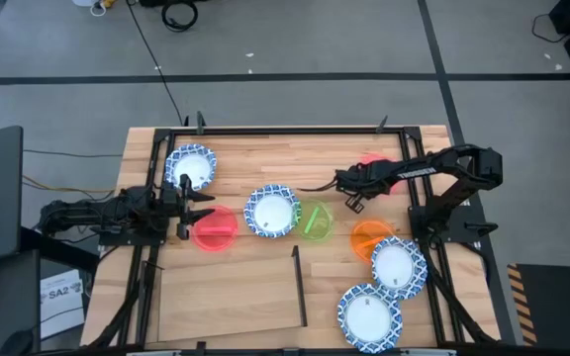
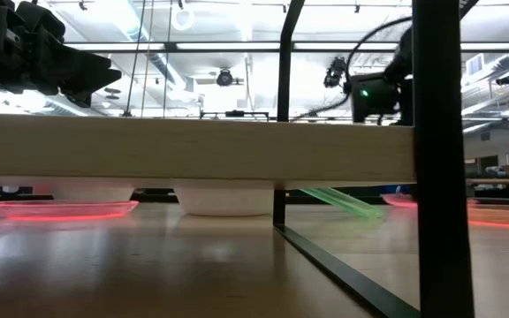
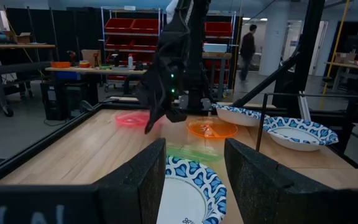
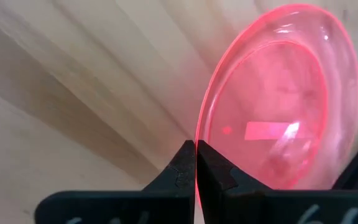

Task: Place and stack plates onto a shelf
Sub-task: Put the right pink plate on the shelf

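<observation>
My right gripper (image 4: pixel 196 163) (image 1: pixel 362 170) is shut on a translucent red plate (image 4: pixel 278 106) (image 1: pixel 372 158) at the far right of the table. My left gripper (image 3: pixel 194 186) (image 1: pixel 188 206) waits open and level at the left. It points at a blue-and-white plate (image 1: pixel 270 211) that lies flat in the middle. A green plate (image 2: pixel 343 200) (image 1: pixel 315 220) beside that one sits tilted. The shelf (image 1: pixel 226 297), a pale panel with a black bar (image 1: pixel 298 287), lies at the near edge. My right gripper pinches the red plate's thin rim (image 4: pixel 197 134) between its two fingers. The fingers come steeply from above, slanting toward the table's left. The plate shows its hollow side to the wrist camera. Whether it is clear of the table I cannot tell.
A second red plate (image 1: pixel 214 229) lies by my left gripper and a blue-and-white one (image 1: pixel 191 166) behind it. An orange plate (image 1: pixel 369 237) and two more blue-and-white plates (image 1: pixel 399 265) (image 1: pixel 369 316) lie at the near right. A black frame (image 1: pixel 295 129) rims the table.
</observation>
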